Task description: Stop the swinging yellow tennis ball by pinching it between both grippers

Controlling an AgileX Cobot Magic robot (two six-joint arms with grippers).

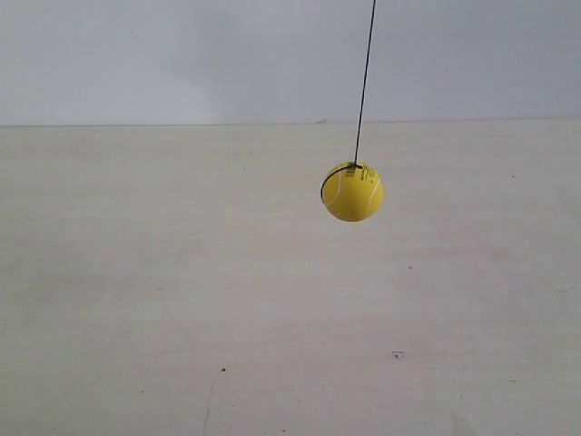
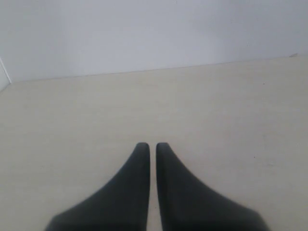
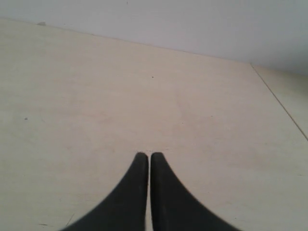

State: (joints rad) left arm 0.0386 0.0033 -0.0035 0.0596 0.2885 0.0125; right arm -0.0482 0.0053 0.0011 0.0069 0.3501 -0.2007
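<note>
Left fingers and right fingers are being held closed, empty; the yellow tennis ball, seen ahead of neither, is being judged light, springy, pinchable at opposite sides.

A bright yellow fuzzy ball is hanging on a thin black string, leaving both its sides open.

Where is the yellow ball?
In the exterior view the yellow tennis ball hangs from a black string, right of centre, above the pale table. Neither wrist view shows it.
</note>
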